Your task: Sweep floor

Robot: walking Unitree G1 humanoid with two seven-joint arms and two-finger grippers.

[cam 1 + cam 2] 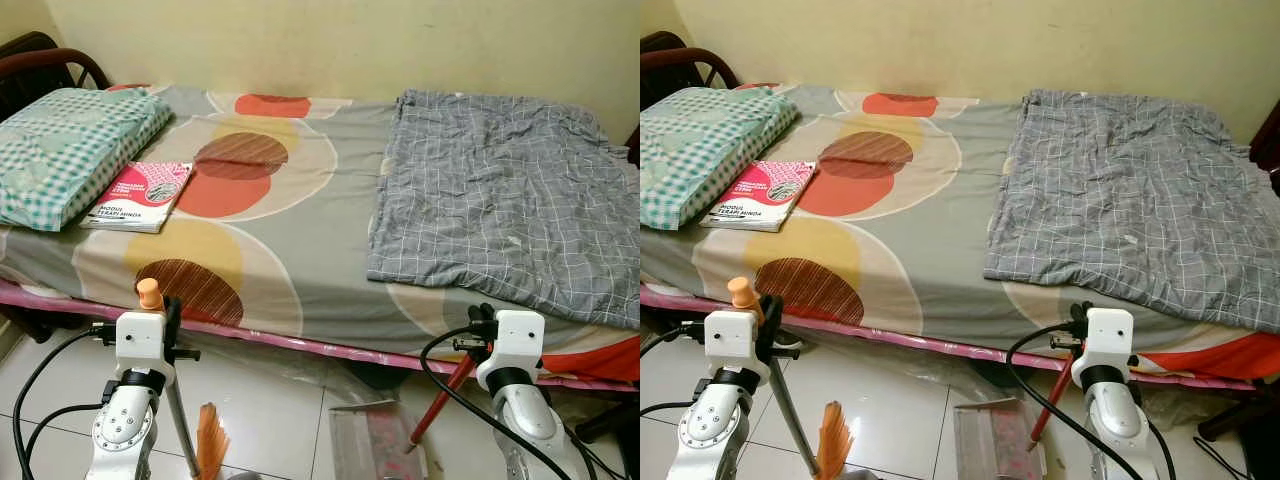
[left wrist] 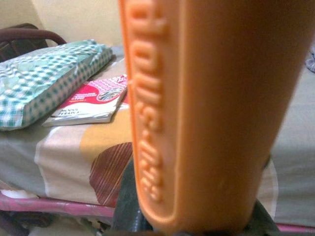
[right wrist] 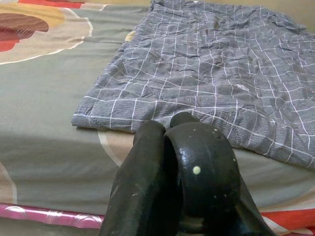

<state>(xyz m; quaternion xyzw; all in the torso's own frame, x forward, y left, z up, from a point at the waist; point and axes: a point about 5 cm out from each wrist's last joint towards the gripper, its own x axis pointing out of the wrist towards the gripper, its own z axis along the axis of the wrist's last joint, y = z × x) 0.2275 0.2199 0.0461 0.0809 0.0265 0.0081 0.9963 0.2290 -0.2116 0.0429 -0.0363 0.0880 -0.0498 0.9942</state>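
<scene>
Left gripper (image 1: 160, 312): clamped on broom (image 1: 185, 425); shaft near-upright, bristles on floor (image 1: 270, 400).
Right gripper (image 1: 480, 325): clamped on dustpan (image 1: 375, 440) handle, slanting down-left.

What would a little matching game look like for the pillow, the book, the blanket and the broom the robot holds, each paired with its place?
Things:
1. checked pillow
2. red book
3. grey blanket
4. broom

Places:
A. spread over the bed's right half
B. in the left gripper, bristles near the floor
C. bed's far left end
D. on the sheet beside the pillow

Pairs: 1-C, 2-D, 3-A, 4-B
</scene>
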